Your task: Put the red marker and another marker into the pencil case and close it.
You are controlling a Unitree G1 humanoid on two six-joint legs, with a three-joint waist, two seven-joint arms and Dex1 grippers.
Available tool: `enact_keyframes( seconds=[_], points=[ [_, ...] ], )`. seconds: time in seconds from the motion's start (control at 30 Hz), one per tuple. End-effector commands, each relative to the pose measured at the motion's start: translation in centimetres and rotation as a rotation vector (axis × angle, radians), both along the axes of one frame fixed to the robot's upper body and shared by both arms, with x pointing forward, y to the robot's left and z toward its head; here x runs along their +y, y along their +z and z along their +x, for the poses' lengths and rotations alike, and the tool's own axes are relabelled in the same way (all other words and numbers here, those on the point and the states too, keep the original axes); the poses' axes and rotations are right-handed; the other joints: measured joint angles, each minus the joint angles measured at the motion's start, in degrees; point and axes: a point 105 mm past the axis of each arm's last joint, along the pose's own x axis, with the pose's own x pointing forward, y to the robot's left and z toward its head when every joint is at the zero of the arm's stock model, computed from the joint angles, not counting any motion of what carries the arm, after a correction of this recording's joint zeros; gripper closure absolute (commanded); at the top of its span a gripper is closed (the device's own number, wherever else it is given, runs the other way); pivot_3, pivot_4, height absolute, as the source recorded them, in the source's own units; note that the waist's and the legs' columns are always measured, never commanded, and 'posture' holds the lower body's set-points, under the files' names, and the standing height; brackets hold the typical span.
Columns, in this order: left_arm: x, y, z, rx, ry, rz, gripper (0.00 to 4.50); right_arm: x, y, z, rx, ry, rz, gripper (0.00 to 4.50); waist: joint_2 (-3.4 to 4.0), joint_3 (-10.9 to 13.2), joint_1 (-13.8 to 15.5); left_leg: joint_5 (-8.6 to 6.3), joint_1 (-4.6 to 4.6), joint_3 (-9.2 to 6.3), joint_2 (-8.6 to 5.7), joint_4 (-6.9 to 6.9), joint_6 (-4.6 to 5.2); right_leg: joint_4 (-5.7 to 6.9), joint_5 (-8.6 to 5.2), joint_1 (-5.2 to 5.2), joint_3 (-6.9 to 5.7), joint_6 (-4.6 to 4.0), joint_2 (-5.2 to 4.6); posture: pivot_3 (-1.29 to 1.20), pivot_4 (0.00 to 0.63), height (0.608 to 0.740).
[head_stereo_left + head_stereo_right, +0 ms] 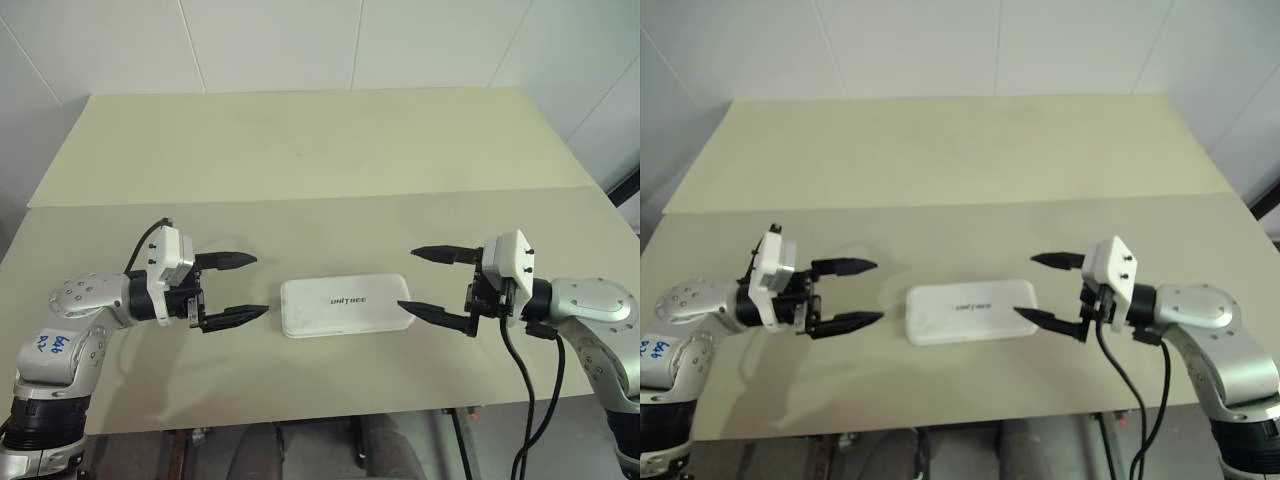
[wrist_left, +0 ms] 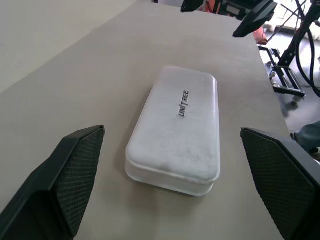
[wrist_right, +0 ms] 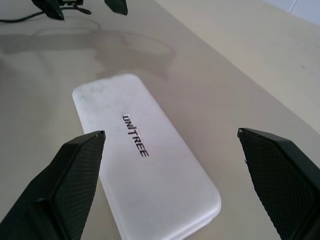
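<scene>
The white pencil case lies flat with its lid up on the beige table, "UNITREE" on top. It shows close up in both wrist views. My left gripper hovers just left of the case, open, fingers pointing at its short end, nothing between them. My right gripper hovers at the case's right end, open and empty, with its lower fingertip over the case's corner. The red marker and the other marker are out of view.
The table's near edge runs just below the grippers. A seam crosses the tabletop behind the case. White walls stand behind the table. A black cable hangs from my right wrist.
</scene>
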Motion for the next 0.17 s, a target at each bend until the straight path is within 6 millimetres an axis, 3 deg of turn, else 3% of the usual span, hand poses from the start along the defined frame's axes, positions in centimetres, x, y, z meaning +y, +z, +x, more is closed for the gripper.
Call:
enact_keyframes(
  seconds=[0.03, 0.17],
  points=[
    [0.04, 1.10, -0.64, -0.054, -0.015, 0.010, 0.02, -0.81, 0.95, -0.04, -0.038, -0.005, 0.003, 0.00, 0.00, 0.0, 0.0, 0.00, 0.01, 0.00, 0.00, -0.02, 0.00, 0.01, 0.00, 0.00, 0.00, 0.00, 0.00, 0.00, 0.150, 0.740],
    [-0.53, 1.37, -0.77, -0.057, -0.016, 0.003, 0.02, -0.68, 0.33, 0.14, -0.026, -0.011, 0.020, 0.00, 0.00, 0.0, -0.2, 0.00, 0.05, 0.00, 0.01, -0.04, 0.00, 0.02, 0.00, -0.01, 0.01, 0.00, 0.02, 0.00, 0.150, 0.740]
  ],
)
